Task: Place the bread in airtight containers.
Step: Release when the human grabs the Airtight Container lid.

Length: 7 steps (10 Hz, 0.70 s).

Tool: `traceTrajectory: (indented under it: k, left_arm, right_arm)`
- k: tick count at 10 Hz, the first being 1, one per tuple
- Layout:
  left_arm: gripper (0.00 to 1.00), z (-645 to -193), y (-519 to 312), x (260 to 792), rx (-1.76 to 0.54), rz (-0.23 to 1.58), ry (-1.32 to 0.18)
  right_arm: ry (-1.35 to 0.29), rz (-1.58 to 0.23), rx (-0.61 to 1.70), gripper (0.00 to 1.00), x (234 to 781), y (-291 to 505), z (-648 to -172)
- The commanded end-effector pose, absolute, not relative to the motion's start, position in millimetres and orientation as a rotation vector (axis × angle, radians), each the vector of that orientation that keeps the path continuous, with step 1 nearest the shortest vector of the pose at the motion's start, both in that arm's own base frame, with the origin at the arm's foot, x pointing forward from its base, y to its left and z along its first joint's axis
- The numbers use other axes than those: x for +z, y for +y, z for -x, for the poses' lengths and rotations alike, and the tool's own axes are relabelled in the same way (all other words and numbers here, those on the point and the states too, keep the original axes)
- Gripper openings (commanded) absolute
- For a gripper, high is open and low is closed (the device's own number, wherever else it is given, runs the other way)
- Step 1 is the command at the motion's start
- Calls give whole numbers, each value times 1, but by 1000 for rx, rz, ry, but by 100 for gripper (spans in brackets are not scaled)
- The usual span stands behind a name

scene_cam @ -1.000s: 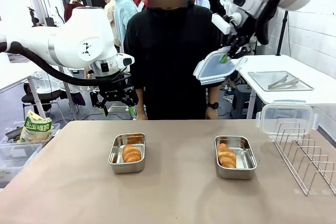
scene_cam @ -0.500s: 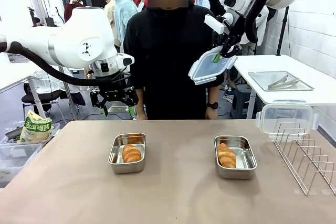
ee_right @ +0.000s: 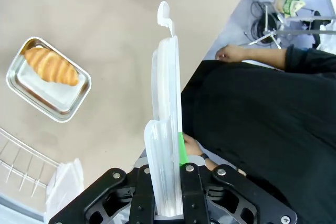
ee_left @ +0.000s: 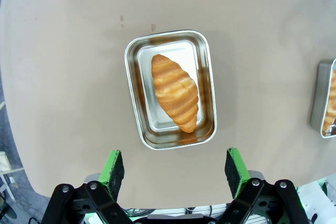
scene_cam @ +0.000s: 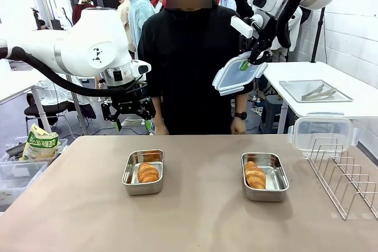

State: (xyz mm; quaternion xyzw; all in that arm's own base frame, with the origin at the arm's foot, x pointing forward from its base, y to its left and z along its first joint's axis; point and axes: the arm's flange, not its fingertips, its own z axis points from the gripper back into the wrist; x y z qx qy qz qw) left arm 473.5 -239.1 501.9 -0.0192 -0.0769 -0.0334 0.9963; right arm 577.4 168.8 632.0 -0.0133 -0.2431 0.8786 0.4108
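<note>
Well, the right gripper (scene_cam: 244, 65) is pinching a clear plastic lid (scene_cam: 235, 80) aloft, the left gripper (ee_left: 176, 166) hanging spread. Golden ridged rolls (scene_cam: 254, 175) are lying in both steel boxes (scene_cam: 266, 195); level the lid before lowering.

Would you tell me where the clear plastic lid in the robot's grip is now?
In the front view, the clear plastic lid hangs pinched in the right gripper, raised right of centre before the person's black shirt.
</note>
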Motion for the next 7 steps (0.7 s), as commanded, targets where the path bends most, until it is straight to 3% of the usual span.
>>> traceTrajectory:
  k: [1, 7]
  left_arm:
    - [100, -473, -238, 504, -63, 26, -161]
    - [100, -473, -238, 504, -63, 26, -161]
  right_arm:
    - [-612, 36, 2195, 0, 630, 168, -571]
    - [-612, 36, 2195, 0, 630, 168, -571]
